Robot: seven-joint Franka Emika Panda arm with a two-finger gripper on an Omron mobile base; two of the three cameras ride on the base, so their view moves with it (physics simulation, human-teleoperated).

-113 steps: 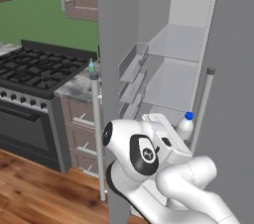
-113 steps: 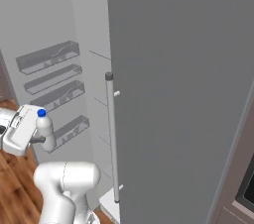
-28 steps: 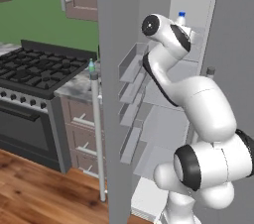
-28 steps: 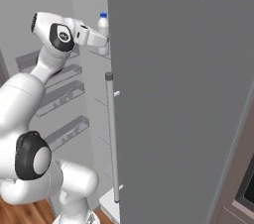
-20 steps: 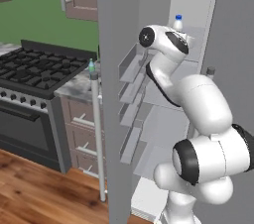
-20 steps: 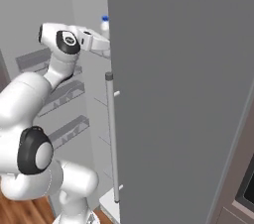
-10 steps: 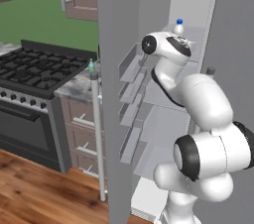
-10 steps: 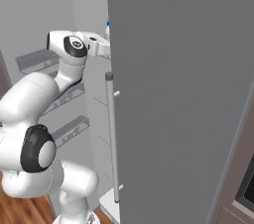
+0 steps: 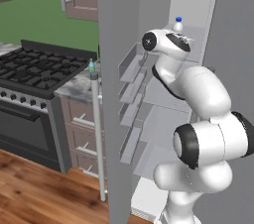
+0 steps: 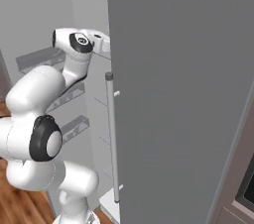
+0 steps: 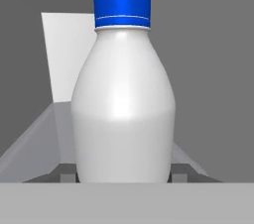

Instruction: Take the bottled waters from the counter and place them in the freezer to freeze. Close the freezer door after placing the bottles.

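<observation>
My gripper is shut on a white bottled water with a blue cap. I hold it upright, with one dark fingertip on each side of its base. In the left base view the arm reaches into the upper part of the open freezer, and the bottle's blue cap shows just above the hand. A teal bottled water with a green cap stands on the counter beside the stove. The freezer door stands open, edge-on, with its inner bins facing the arm.
A black gas stove sits left of the counter, with brown drawers below the slab. The door's long silver handle hangs over the wooden floor. The shut right fridge door hides the hand's tip in the right base view.
The arm has lifted the white bottle from low up to the upper freezer shelf. Over the last second it has pushed the bottle a little deeper inside. The grip has not changed.
</observation>
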